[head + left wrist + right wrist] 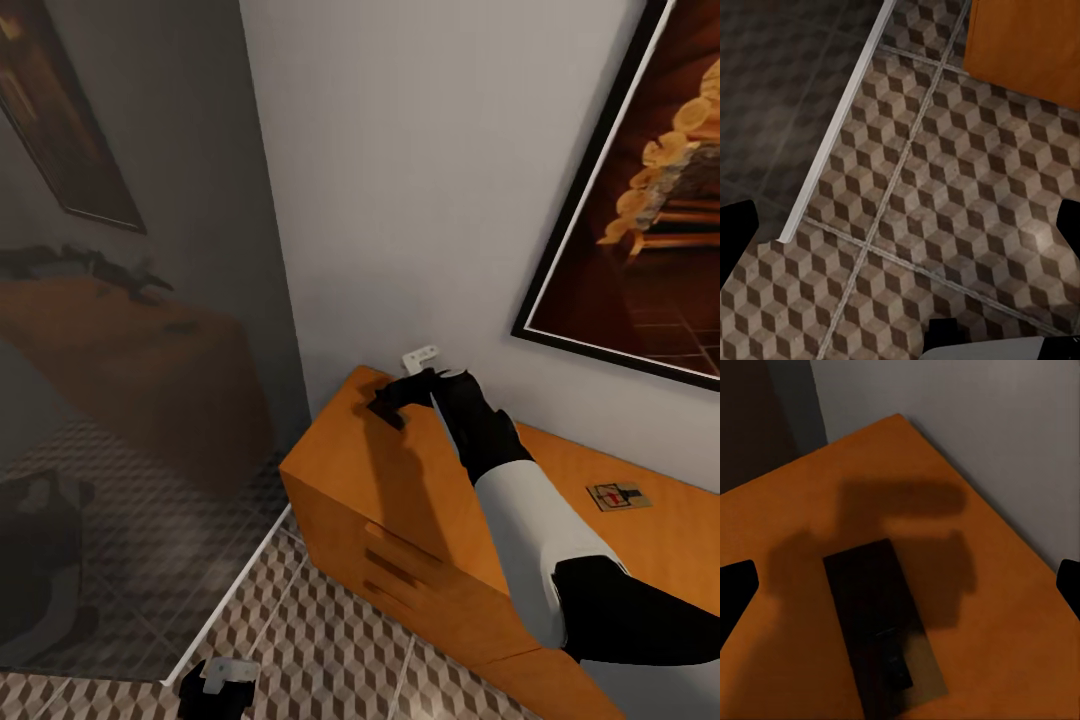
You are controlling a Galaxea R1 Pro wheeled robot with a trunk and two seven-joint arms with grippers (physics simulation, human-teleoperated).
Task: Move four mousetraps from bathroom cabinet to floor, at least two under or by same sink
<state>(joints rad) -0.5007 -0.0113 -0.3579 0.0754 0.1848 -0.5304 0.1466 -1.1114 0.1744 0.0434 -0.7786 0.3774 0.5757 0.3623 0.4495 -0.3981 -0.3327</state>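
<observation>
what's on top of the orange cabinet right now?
Two mousetraps on the cabinet top: one lies in the open near the wall, another sits in shadow under the open right gripper. The arm hides part of the top.

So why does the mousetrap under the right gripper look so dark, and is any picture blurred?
Right wrist view: the gripper's shadow covers the mousetrap on the cabinet, so its details are hard to read. Head view: the glass panel gives a dim reflection. Left wrist view: the bathroom floor is unevenly lit but sharp.
</observation>
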